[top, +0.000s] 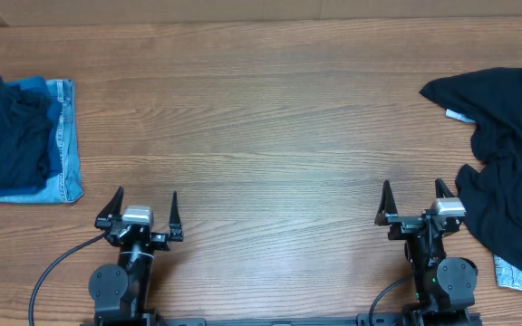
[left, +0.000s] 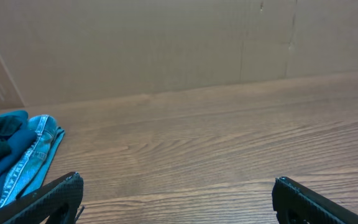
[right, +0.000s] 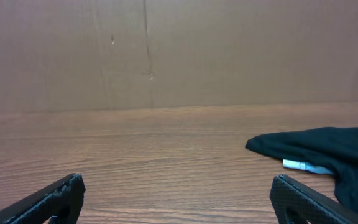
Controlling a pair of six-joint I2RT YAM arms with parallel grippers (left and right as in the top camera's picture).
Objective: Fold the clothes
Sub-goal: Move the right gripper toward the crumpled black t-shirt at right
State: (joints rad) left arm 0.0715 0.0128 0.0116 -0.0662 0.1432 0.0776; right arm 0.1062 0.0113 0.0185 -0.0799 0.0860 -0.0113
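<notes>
I observed the black garment [top: 513,172] crumpled at the right edge of the table [top: 270,118], light-blue cloth showing from under it, left gripper [top: 146,195] jaws wide apart, empty, right gripper [top: 413,186] jaws wide apart, empty, just beside the fabric.

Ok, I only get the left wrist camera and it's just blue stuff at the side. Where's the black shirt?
Observer: The black garment lies crumpled at the right edge of the table.
Operator: Is the other arm holding it?
Observer: No, the right fingers stand open with nothing between them; the cloth lies close on their right.
Operator: Can you see a tag?
Observer: No, the small pale patch at its left side is light-blue cloth under it.
</notes>
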